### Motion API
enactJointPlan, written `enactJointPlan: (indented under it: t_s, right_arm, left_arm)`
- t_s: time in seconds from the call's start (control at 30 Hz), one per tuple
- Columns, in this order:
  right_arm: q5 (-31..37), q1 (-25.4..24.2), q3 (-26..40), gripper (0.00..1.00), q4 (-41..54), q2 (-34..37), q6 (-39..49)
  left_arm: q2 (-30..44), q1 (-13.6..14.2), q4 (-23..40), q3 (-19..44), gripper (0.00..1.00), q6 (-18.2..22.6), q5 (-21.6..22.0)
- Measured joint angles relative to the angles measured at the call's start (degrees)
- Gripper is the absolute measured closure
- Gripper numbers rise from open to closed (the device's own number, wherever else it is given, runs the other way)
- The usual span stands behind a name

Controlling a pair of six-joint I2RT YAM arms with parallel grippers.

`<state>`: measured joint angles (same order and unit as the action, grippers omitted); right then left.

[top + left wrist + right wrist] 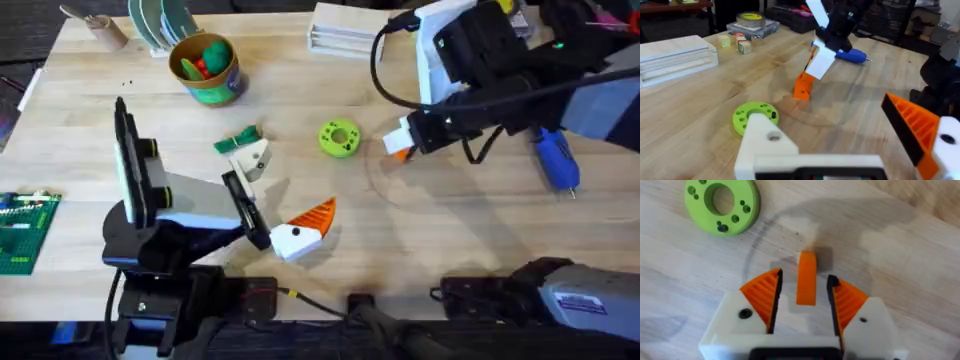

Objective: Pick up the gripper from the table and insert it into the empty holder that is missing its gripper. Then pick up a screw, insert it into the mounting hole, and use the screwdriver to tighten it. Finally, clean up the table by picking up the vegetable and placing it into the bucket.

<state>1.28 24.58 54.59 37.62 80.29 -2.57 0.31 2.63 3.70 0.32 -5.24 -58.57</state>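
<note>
While one green disc [722, 202] lies at eleven o'clock, the right gripper [805, 297] straddles one orange wedge [806, 277], fingers parted.

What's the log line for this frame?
right tool: open, straddling small orange plastic wedge on table | left tool: idle | phase: pre-grasp

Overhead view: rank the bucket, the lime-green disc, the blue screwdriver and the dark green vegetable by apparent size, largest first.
1. bucket
2. screwdriver, partly hidden by the right arm, so its rank is unsure
3. lime-green disc and vegetable look about alike
</note>
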Motion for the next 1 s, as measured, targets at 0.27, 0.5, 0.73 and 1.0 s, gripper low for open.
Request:
enactJointPlan:
  t_s: [0.27,0.5,0.73,1.0]
  right_arm:
    - [0.0,0.0,0.0,0.517,1.2,0.0,-0.1]
    - [0.0,0.0,0.0,0.676,1.4,0.0,-0.2]
    - [0.5,0.0,0.0,0.974,1.6,0.0,-0.2]
    - [0.5,0.0,3.2,0.983,10.1,-1.2,0.5]
  left_arm:
    - [0.0,0.0,0.0,0.0,0.008,0.0,0.0]
    - [0.0,0.0,0.0,0.0,0.008,0.0,-0.2]
    - [0.0,0.0,0.0,0.0,0.008,0.0,-0.2]
    - [0.0,0.0,0.0,0.0,0.008,0.0,-0.2]
